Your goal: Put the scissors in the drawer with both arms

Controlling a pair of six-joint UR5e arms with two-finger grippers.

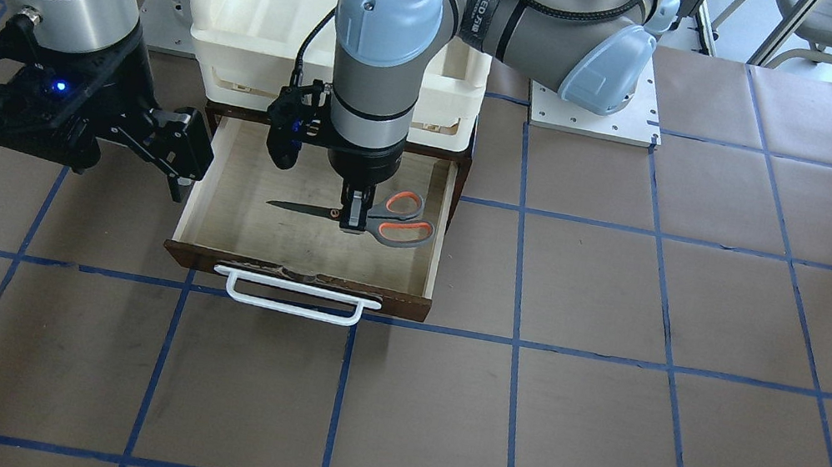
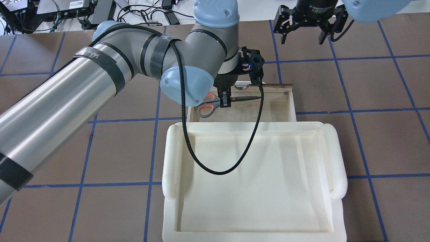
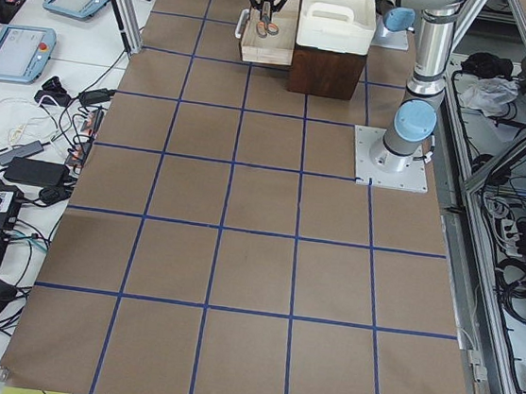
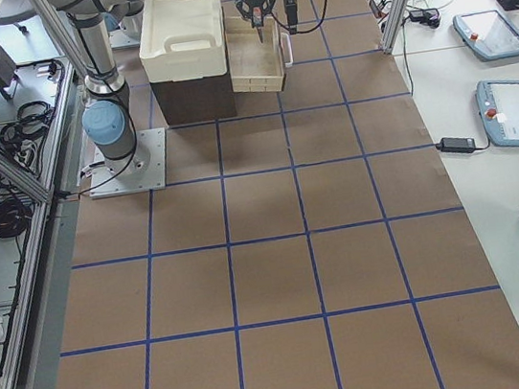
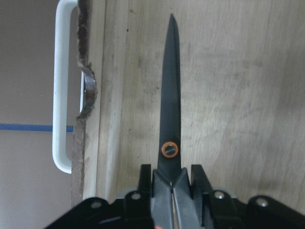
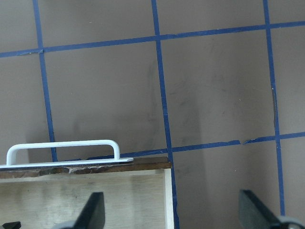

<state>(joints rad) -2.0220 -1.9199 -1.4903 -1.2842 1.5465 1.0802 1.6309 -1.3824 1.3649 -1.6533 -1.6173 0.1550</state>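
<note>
The scissors point(image 1: 393, 219) have grey handles with orange-red loops and are held level over the open drawer point(image 1: 247, 235), well above its plywood floor. My left gripper point(image 1: 355, 217) points straight down and is shut on them just behind the orange pivot point(image 5: 170, 149); the blades point(image 5: 170, 95) point along the drawer front. In the overhead view the left gripper point(image 2: 224, 101) holds the scissors point(image 2: 207, 106) at the drawer's point(image 2: 291, 104) left end. My right gripper point(image 1: 191, 155) is open and empty, above the drawer's other front corner point(image 6: 164, 164).
A cream-white plastic tray point(image 2: 169, 161) sits on top of the dark cabinet behind the drawer. The drawer's white bar handle point(image 1: 295, 302) sticks out over the brown table with blue tape lines point(image 1: 602, 434). The left arm's black cable point(image 2: 215, 169) hangs over the tray.
</note>
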